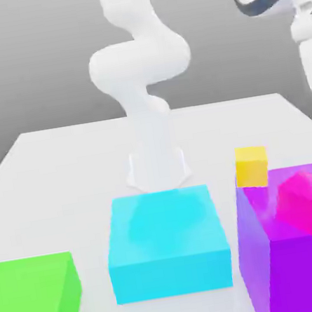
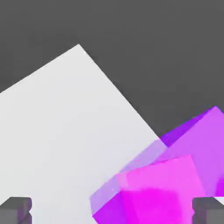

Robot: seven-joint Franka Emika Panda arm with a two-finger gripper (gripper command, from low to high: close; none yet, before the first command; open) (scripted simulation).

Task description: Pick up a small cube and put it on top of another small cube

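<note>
Gripper (image 2: 112, 210) hangs with jaws spread wide, empty, above pink cube (image 2: 162, 188) on purple block.

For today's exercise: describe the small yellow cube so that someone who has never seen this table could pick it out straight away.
Start at the big purple block at the exterior view's right, on the white table. Look on top, at its far left corner: the small yellow cube sits there. The small cubes beside it are pink; it alone is yellow.
</note>
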